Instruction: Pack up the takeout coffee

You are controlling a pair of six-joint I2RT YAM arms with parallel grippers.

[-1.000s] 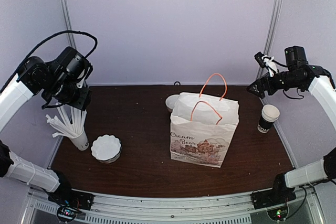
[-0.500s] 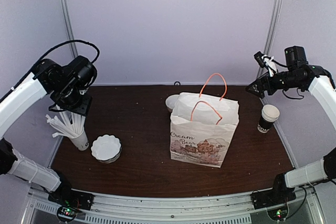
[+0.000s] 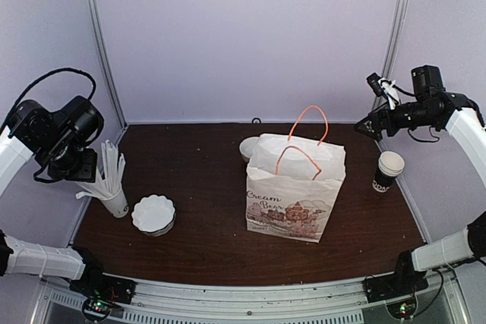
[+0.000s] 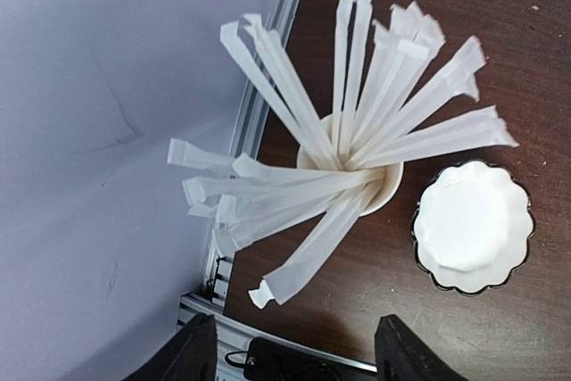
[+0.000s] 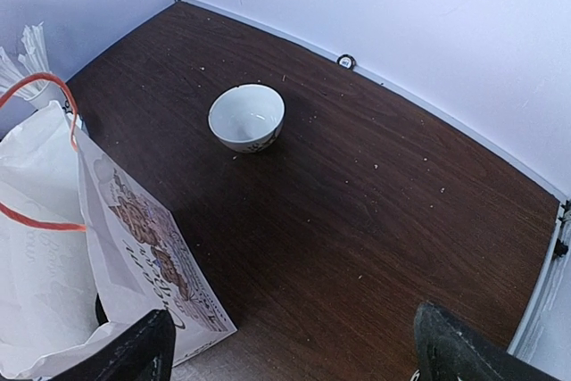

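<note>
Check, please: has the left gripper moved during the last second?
Yes. In the top view the left gripper has swung to the left, away from above the straw cup.

Matt dk wood-grain table [image 3: 205, 210]; creased wht paper bag [image 3: 296, 195]; glossy bowl [image 5: 247, 118]; paper-wrapped straws [image 4: 285, 189]

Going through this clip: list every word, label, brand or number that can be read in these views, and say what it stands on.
"Cream" above "Bear": script lettering on the front of the white paper bag, top view.
Small print under the bag's picture: too blurred to read.
White lettering on the black paper cup with a white rim: too small to read.
The bag's print in the right wrist view: too slanted to read.
Nothing else carries text.
</note>
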